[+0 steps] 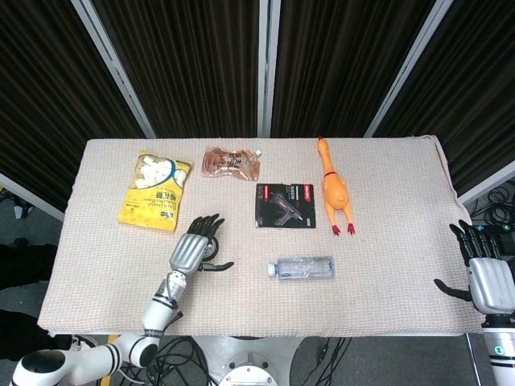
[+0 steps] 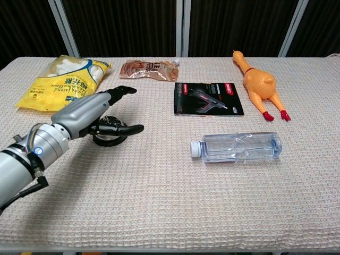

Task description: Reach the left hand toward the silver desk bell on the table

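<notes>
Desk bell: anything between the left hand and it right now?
Nothing visible does. The left hand is already over the desk bell, covering part of it in both views, with fingers spread and thumb reaching past it. The yellow snack bag lies behind and off to the side; the water bottle is well clear.

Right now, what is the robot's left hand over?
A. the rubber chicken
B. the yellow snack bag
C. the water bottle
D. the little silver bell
D. The left hand is spread above the silver bell, hiding part of it, while the bag, the bottle and the chicken lie apart from it.
</notes>
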Controlling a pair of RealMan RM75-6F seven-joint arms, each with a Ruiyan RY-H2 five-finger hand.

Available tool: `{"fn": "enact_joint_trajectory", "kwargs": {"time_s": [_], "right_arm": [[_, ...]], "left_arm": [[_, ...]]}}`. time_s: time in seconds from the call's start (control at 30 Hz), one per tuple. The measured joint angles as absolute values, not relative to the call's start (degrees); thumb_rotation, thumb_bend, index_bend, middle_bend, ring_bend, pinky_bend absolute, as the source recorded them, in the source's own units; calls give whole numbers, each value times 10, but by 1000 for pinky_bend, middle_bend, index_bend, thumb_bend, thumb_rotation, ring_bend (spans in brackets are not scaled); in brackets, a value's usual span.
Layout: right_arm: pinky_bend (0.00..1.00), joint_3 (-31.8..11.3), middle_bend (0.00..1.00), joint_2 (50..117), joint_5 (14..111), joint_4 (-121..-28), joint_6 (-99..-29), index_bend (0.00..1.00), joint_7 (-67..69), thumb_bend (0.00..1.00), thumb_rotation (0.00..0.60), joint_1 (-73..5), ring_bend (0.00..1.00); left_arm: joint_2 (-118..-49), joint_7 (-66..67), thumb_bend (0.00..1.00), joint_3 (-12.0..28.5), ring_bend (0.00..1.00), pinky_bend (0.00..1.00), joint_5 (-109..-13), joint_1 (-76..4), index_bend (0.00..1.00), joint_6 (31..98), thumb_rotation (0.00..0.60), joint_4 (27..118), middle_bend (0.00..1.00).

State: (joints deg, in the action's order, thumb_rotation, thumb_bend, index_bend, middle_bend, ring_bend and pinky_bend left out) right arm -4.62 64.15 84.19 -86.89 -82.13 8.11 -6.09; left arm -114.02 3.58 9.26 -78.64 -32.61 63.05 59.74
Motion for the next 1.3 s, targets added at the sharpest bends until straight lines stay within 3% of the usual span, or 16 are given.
{"fn": "enact_joint_trajectory", "kwargs": {"time_s": [0.47, 0.8, 1.07, 1.3], "right_arm": [[0, -48, 0, 638, 835, -863, -819, 0, 91, 0, 600, -58, 0], [0, -47, 0, 639, 839, -863, -820, 0, 98, 0, 600, -58, 0], [0, -48, 0, 637, 841, -868, -822, 0, 95, 0, 600, -58, 0], [0, -47, 0, 635, 842, -872, -824, 0, 93, 0, 600, -57, 0]], "left_arm": [[-1189, 47, 0, 69, 0, 0, -788, -325, 37, 618, 155, 515, 0], [-1181, 43, 0, 78, 0, 0, -807, -329, 38, 656, 155, 529, 0], [-1181, 41, 0, 63, 0, 0, -799, -319, 37, 634, 153, 527, 0], [-1172, 46, 0, 75, 0, 0, -806, -326, 37, 650, 156, 548, 0]]}}
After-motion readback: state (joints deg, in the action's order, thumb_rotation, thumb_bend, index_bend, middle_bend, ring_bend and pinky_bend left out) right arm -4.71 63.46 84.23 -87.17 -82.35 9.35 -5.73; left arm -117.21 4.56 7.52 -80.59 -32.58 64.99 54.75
